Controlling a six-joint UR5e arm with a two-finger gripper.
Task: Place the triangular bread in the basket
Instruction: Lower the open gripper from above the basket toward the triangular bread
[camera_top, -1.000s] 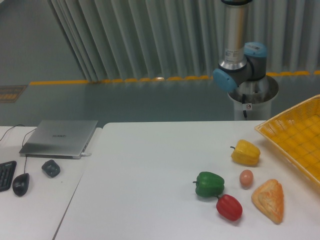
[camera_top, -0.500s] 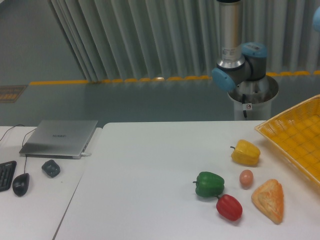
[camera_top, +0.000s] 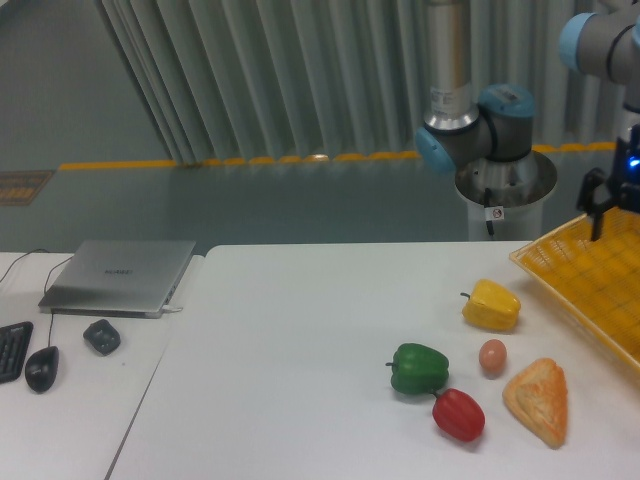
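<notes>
Gripper (camera_top: 612, 210) at the right edge above the yellow basket (camera_top: 560, 263), jaws' spread unclear, triangular bread (camera_top: 539, 400) lying on the white tabletop (camera_top: 300, 350) beside an egg (camera_top: 492, 357).

The arm (camera_top: 447, 60) is a silver-grey metal tube ending in dark grey joints with light-blue round caps, set on a pale cylindrical pedestal (camera_top: 505, 205) that bears a small sticker and a thin dark cable. Right of that pedestal, a second blue-capped joint tops the black gripper (camera_top: 612, 205), which shows a small blue light.
</notes>
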